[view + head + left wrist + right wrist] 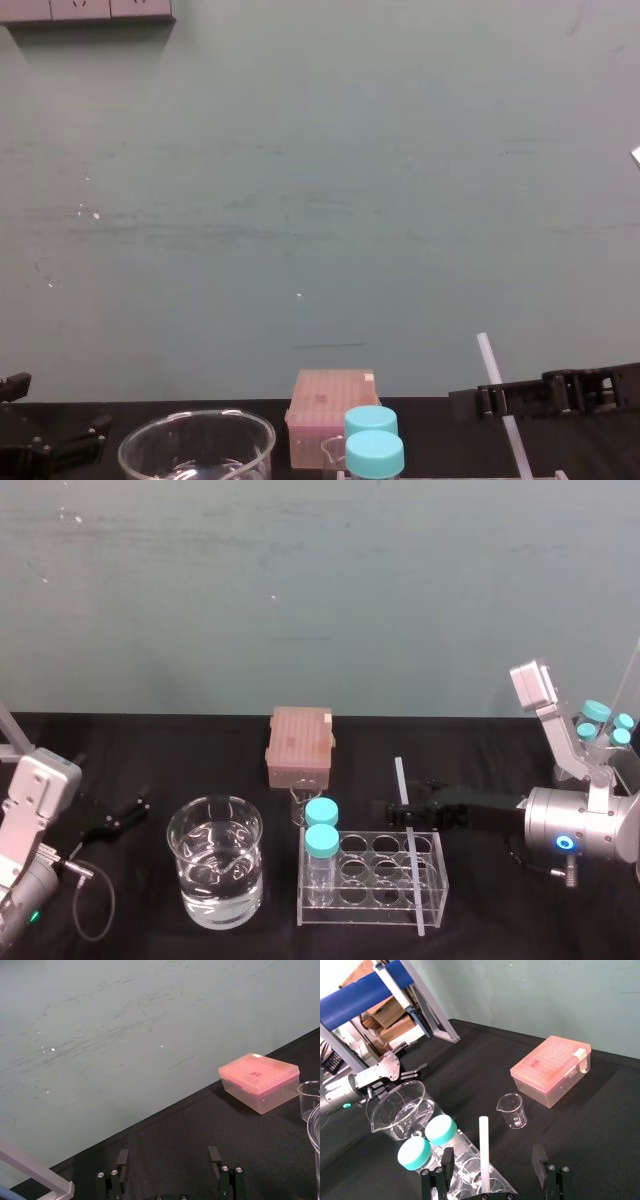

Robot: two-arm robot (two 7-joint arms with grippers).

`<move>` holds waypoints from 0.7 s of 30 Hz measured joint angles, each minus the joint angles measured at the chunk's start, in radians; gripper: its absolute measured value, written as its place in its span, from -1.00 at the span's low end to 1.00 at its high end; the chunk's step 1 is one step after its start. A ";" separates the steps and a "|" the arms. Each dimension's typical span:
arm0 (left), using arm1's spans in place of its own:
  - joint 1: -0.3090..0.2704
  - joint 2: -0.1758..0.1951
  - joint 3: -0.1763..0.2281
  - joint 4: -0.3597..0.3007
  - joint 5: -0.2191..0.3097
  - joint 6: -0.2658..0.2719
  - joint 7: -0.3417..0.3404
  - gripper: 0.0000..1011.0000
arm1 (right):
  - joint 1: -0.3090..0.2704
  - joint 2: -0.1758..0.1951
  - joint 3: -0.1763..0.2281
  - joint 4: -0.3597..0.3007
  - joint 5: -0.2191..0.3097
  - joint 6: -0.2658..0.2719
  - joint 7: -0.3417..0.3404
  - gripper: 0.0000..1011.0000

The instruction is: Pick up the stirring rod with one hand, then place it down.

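Judging by its build, the stirring rod (pixel 411 855) is light, stiff, smooth and brittle, so grip it gently on the bare shaft above the clear rack (pixel 370 910).

Head view: the rod leans in the rack, and the right gripper (pixel 408 808) is level with its upper shaft. The left gripper (pixel 125 815) rests spread apart at the table's left.

Right wrist view: the rod stands between the spread fingers (pixel 538 1157) and appears to touch neither — nothing is held.

Chest view: the rod tip rises above the right gripper.
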 joint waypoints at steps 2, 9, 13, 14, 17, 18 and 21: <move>0.000 0.000 0.000 0.000 0.000 0.000 0.000 0.99 | 0.000 0.003 -0.001 -0.003 0.003 -0.002 -0.001 0.98; 0.000 0.000 0.000 0.000 0.000 0.000 0.000 0.99 | -0.001 0.018 -0.008 -0.016 0.021 -0.012 -0.004 0.98; 0.000 0.000 0.000 0.000 0.000 0.000 0.000 0.99 | -0.002 0.026 -0.013 -0.021 0.027 -0.023 -0.004 0.98; 0.000 0.000 0.000 0.000 0.000 0.000 0.000 0.99 | -0.003 0.028 -0.015 -0.023 0.029 -0.026 -0.004 0.98; 0.000 0.000 0.000 0.000 0.000 0.000 0.000 0.99 | -0.003 0.028 -0.015 -0.023 0.029 -0.026 -0.004 0.98; 0.000 0.000 0.000 0.000 0.000 0.000 0.000 0.99 | -0.003 0.027 -0.014 -0.023 0.029 -0.026 -0.004 0.98; 0.000 0.000 0.000 0.000 0.000 0.000 0.000 0.99 | -0.003 0.027 -0.014 -0.023 0.028 -0.026 -0.004 0.98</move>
